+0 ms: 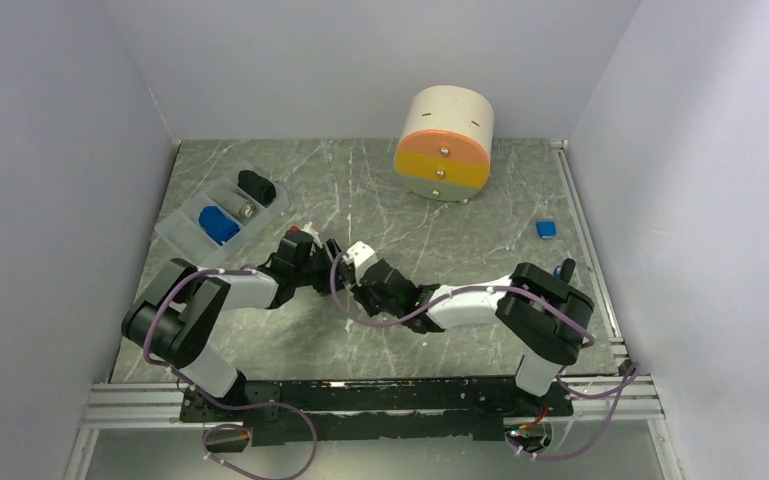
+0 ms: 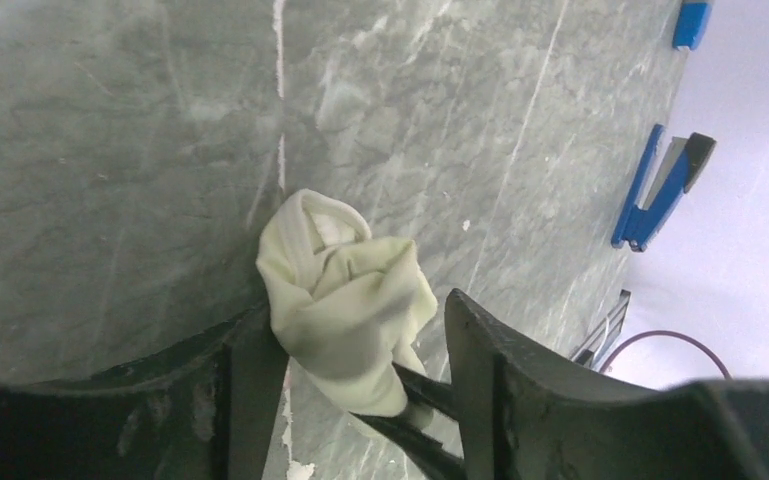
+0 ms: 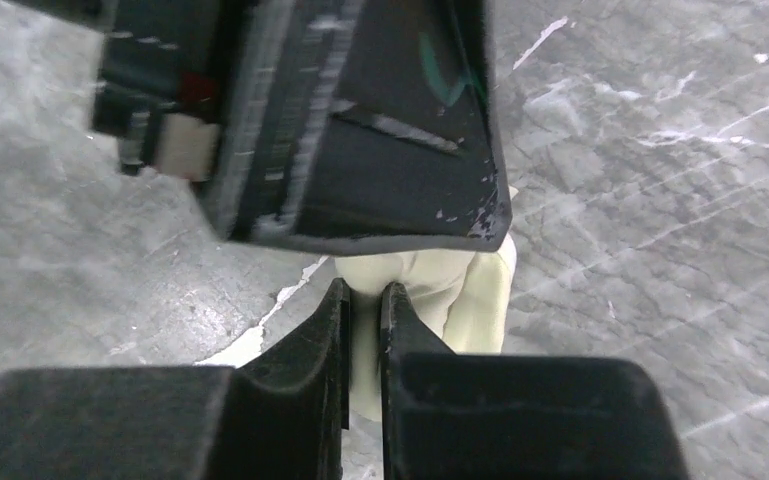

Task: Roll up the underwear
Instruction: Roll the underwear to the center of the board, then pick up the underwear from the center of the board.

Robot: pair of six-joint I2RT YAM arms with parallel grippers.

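Note:
The pale cream underwear (image 2: 345,290) is bunched into a loose roll just above the marble table, in the middle of the scene. My left gripper (image 2: 358,305) stands open around it: the cloth touches the left finger (image 2: 250,380), and a gap shows before the right finger (image 2: 485,370). From the opposite side my right gripper (image 3: 365,290) is shut on the roll's lower end (image 3: 460,290). In the top view the two grippers meet nose to nose, left (image 1: 345,262) and right (image 1: 375,282). The blue underwear (image 1: 218,224) lies rolled in the tray.
A clear tray (image 1: 175,232) at the back left also holds a black rolled bundle (image 1: 256,186). A round cream box with orange and yellow drawers (image 1: 445,143) stands at the back. A small blue object (image 1: 546,229) lies at the right, near the rail. White walls close in three sides.

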